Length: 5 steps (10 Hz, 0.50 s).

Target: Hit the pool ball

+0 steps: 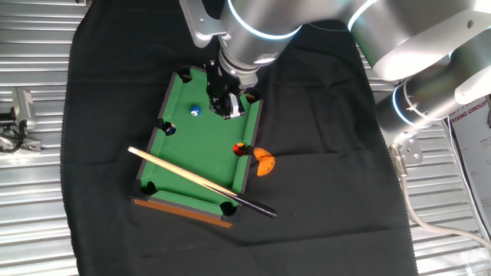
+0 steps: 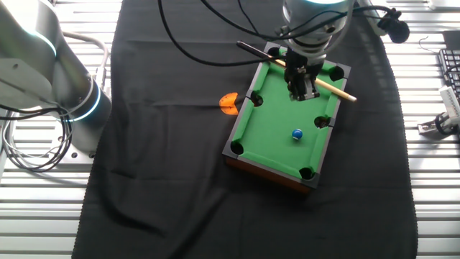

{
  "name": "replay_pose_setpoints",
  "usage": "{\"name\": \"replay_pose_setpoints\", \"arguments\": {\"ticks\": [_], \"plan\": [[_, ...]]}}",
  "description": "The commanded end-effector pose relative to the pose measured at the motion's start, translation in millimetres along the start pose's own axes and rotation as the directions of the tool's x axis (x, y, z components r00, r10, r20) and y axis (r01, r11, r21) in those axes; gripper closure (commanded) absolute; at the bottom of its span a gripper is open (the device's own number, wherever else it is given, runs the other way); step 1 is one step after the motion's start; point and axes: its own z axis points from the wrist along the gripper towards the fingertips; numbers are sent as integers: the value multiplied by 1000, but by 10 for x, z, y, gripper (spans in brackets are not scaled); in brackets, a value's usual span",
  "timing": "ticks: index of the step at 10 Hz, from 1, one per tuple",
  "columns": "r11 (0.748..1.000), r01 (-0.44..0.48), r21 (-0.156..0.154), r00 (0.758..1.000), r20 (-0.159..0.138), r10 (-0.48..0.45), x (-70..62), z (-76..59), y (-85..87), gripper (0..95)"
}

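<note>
Pool ball (image 1: 195, 111) on green felt | red-and-black ball (image 1: 240, 149) seen in one view only | gripper (image 1: 229, 110) grip unclear

I see a ribbed metal tabletop (image 1: 31, 199), mostly covered by a black cloth (image 1: 330, 192). On the cloth sits a toy green pool table (image 2: 277, 129). An orange piece (image 1: 265, 162) lies just beside it.

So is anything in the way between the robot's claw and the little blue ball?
Nothing visible. Only bare green felt lies between the gripper and the pool ball. The cue stick lies away from that gap.
</note>
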Motion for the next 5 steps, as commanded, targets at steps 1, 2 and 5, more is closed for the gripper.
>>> {"name": "replay_pose_setpoints", "arguments": {"ticks": [1,2,5], "plan": [[997,-80,2,997,4,80,-4,-5,0,950],[990,-142,3,990,1,142,-2,-10,1,950],[975,-223,-3,975,-6,223,-2,-10,0,950]]}}
